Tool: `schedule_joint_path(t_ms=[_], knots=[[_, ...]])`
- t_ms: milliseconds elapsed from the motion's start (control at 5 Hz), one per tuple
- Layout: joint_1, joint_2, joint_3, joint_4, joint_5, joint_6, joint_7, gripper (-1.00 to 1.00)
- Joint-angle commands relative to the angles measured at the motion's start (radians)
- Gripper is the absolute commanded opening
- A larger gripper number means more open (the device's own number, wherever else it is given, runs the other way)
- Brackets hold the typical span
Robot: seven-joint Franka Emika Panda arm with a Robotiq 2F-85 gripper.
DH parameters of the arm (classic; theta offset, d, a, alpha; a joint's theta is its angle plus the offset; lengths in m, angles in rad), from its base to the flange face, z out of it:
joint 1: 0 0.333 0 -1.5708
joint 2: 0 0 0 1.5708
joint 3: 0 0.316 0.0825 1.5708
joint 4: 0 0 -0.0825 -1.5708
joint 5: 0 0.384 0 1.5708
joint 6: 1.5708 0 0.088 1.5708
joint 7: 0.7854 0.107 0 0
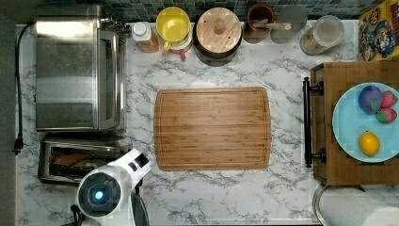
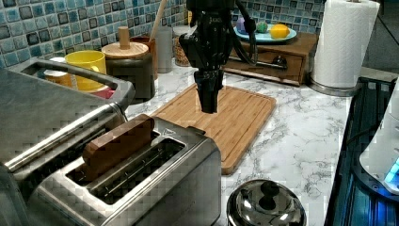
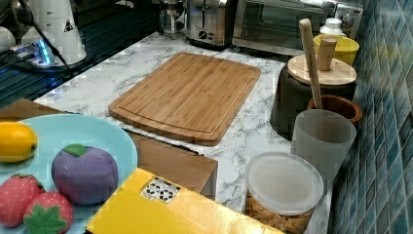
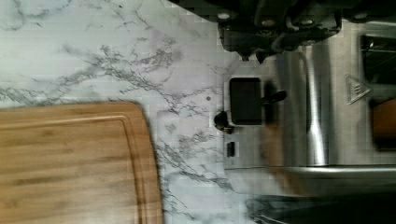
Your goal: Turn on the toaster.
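In the left view the toaster (image 2: pixel 155 188) stood nearest to me, at the counter's front beside the big oven (image 2: pixel 42 108), and its lower part was cut off by the frame. A brown slice (image 2: pixel 117 143) stuck up from one slot. In the top view the arm (image 1: pixel 110 186) covered the toaster's end at the top view's right, so I could not see the lever from there. The wrist view gave it better: the black lever (image 4: pixel 245 100) sat on the steel end face. The gripper (image 4: pixel 252 57) was near that face with its fingers drawn together, holding nothing. Whether it touched the steel I could not tell. Just beside the toaster a steel lid (image 2: pixel 266 205) was half cut off. Farther back lay the board (image 2: pixel 235 113), with jars (image 2: pixel 127 61) behind it at the tiled wall.
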Motion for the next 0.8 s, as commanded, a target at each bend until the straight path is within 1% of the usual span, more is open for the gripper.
schedule_joint_path(t_ms=[200, 400, 600, 800], knots=[[-0.035, 0.014, 0.052, -0.012, -0.048, 0.131, 0.061, -1.00], [-0.068, 0.031, 0.033, -0.006, -0.046, 0.121, 0.079, -1.00], [-0.077, 0.035, 0.006, -0.012, -0.025, 0.147, 0.056, -1.00], [-0.053, 0.073, -0.003, 0.012, -0.033, 0.150, 0.017, -1.00]])
